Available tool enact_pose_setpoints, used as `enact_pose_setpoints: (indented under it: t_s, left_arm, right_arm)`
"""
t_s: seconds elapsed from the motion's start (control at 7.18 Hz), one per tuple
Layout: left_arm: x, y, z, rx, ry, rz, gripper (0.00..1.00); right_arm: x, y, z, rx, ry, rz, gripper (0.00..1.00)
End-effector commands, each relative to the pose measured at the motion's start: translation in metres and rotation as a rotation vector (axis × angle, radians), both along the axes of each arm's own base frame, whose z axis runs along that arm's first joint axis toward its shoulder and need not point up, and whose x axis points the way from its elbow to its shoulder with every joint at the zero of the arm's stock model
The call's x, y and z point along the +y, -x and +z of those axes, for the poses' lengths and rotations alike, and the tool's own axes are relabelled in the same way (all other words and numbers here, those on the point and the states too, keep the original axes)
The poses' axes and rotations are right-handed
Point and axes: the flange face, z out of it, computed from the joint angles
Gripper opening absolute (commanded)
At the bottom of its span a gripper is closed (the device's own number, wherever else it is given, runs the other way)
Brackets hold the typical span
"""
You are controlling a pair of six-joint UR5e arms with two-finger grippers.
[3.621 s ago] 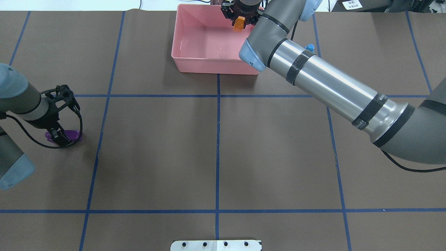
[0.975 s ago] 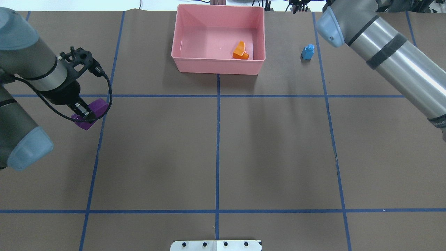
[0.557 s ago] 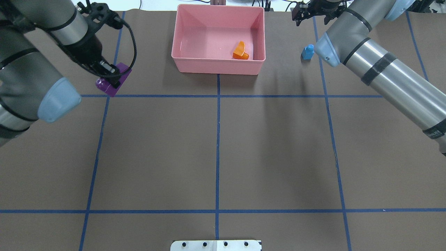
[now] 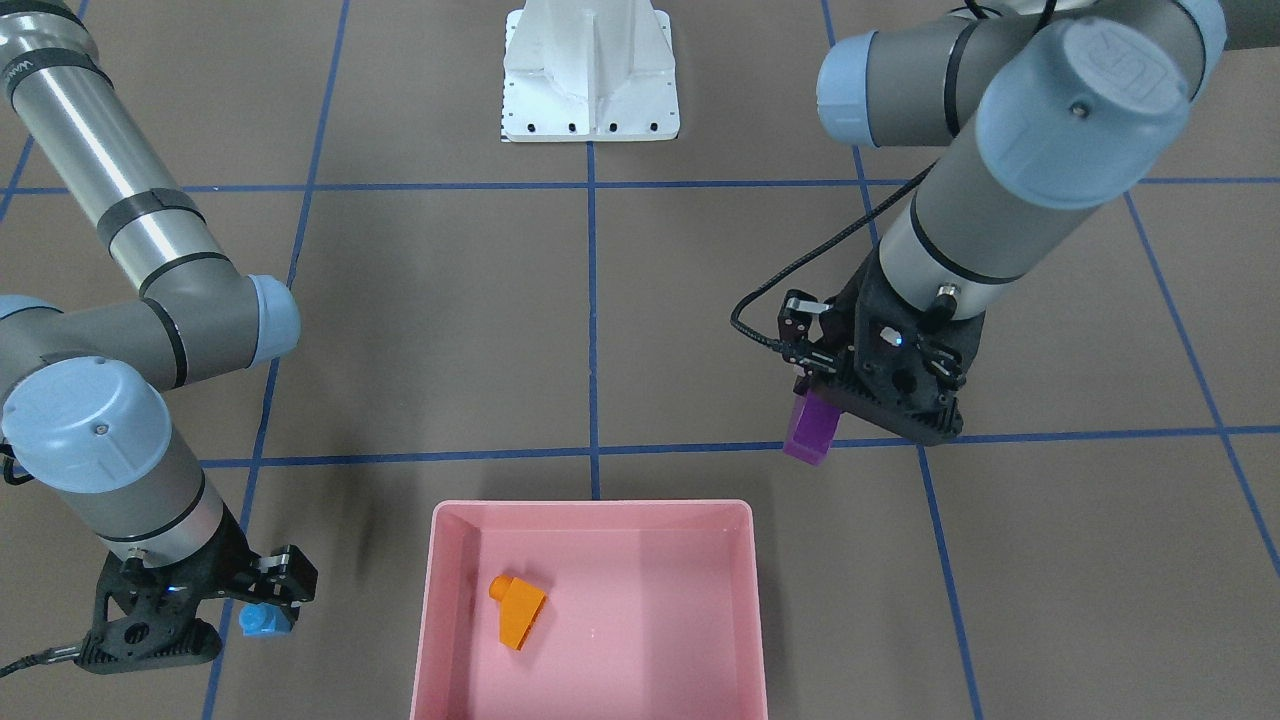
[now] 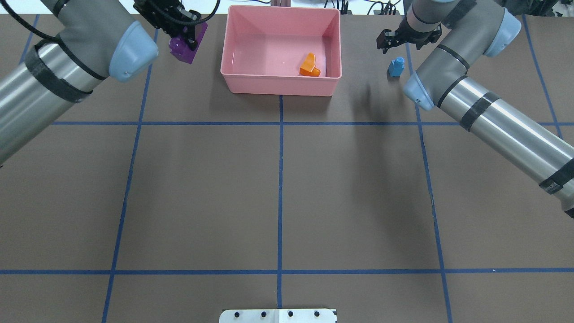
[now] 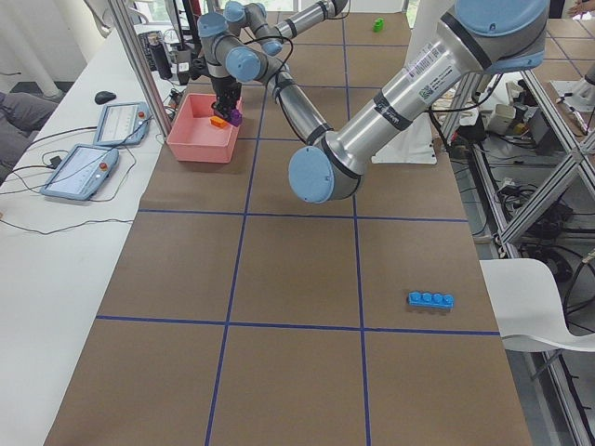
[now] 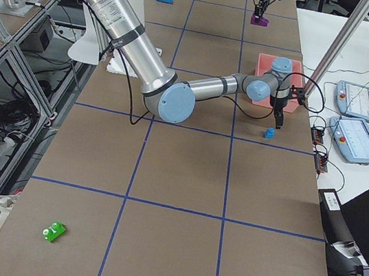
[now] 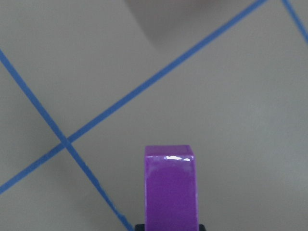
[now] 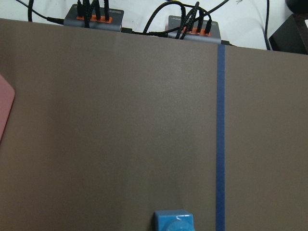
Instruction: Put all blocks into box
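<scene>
Brown paper surface [image 5: 350, 188] marked into squares by blue tape lines [image 5: 280, 188], with cables and a white bench past its far edge. Item one, the pink box [image 5: 278, 85], which I find at the middle of the far edge from the overhead view. It sits flat with one blue line running up to its near wall. Item two, the orange sloped block [image 5: 309, 66], lying on the box floor toward its right wall. Item three, the long purple block [image 5: 187, 45], outside the box, just off its near left corner and apart from the wall. It is clamped between the fingers of the left gripper [image 5: 188, 38], and its free end hangs down toward the surface. On the left wrist camera it fills the lower middle, to the right of a crossing of two tape lines. Item four, the small light-blue block [image 5: 396, 67], standing on the surface to the right of the box, near it but not touching, just beside a blue line. The right gripper [image 4: 270, 592] hangs close over it. Its fingers are open, though none show on the right wrist camera. Item five, the long four-stud light-blue block [image 6: 430, 299], flat on the surface well out toward the left end. Item six, the green block [image 7: 54, 232], on the surface well out toward the right end. Last, the white base plate [image 4: 590, 70], at the robot's side of the surface.
</scene>
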Motion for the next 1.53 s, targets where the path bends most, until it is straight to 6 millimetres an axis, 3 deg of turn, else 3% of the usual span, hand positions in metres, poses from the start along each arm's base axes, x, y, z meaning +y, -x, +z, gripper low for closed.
enact_pose_setpoints:
  t_s: [0.0,0.14,0.28,0.42,0.7,0.84,1.11,1.25,1.39]
  left_arm:
    - [-0.068,-0.040,-0.007,0.081,0.022,-0.091,0.00]
    - [-0.085,-0.053,-0.020,0.080,0.031,-0.100,0.00]
    - [-0.089,-0.054,-0.023,0.076,0.027,-0.110,0.00]
    - [-0.092,-0.068,-0.018,0.071,0.014,-0.164,0.00]
    - [-0.087,-0.141,0.004,0.065,-0.027,-0.238,0.00]
    - [-0.083,-0.154,0.003,0.051,-0.041,-0.257,0.00]
    - [-0.083,-0.163,0.013,0.020,-0.049,-0.280,0.00]
    - [-0.083,-0.166,0.014,0.016,-0.056,-0.286,0.00]
    - [-0.082,-0.168,0.009,0.019,-0.059,-0.285,0.00]
  right_arm:
    - [0.004,0.015,0.019,0.027,0.016,-0.009,0.99]
    - [0.005,0.018,0.022,0.030,0.019,-0.013,0.99]
    - [0.005,0.018,0.028,0.037,0.029,-0.013,0.99]
    - [0.005,0.018,0.033,0.042,0.035,-0.013,0.99]
    - [0.005,0.019,0.037,0.047,0.043,-0.013,0.99]
    - [0.005,0.020,0.040,0.050,0.048,-0.014,0.97]
    - [0.001,0.027,0.040,0.056,0.056,-0.018,0.94]
    - [0.001,0.032,0.037,0.054,0.055,-0.022,0.90]
    - [-0.004,0.039,0.032,0.058,0.059,-0.026,0.65]
